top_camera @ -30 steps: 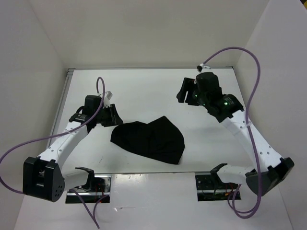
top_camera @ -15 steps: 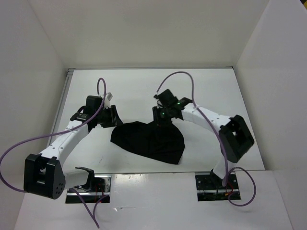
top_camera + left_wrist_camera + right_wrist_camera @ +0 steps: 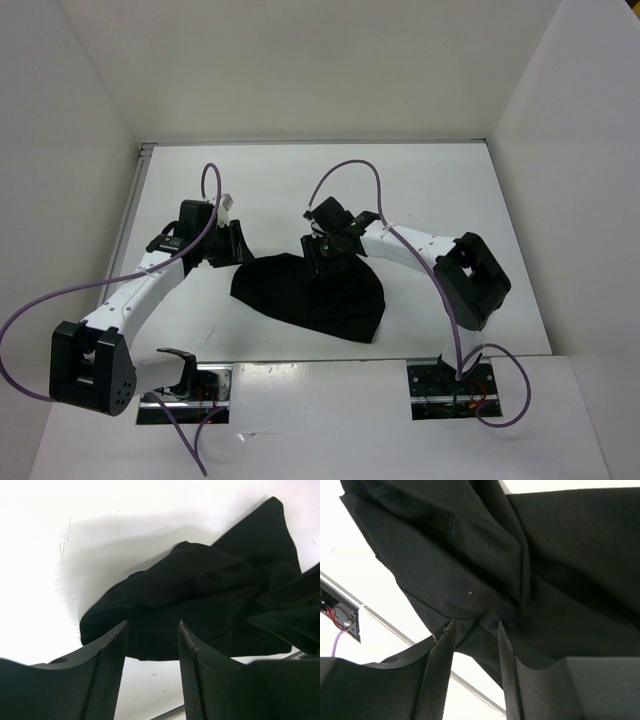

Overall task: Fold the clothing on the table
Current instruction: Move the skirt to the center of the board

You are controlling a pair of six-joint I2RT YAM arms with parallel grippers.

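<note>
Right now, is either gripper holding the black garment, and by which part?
Nothing is held. The left gripper stands open beside the black garment, and the right gripper is open over its middle, with no fabric pinched.

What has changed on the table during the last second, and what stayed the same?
The right gripper came down to the middle of the clothing, open, holding nothing. The left gripper and the clothing stayed put.
</note>
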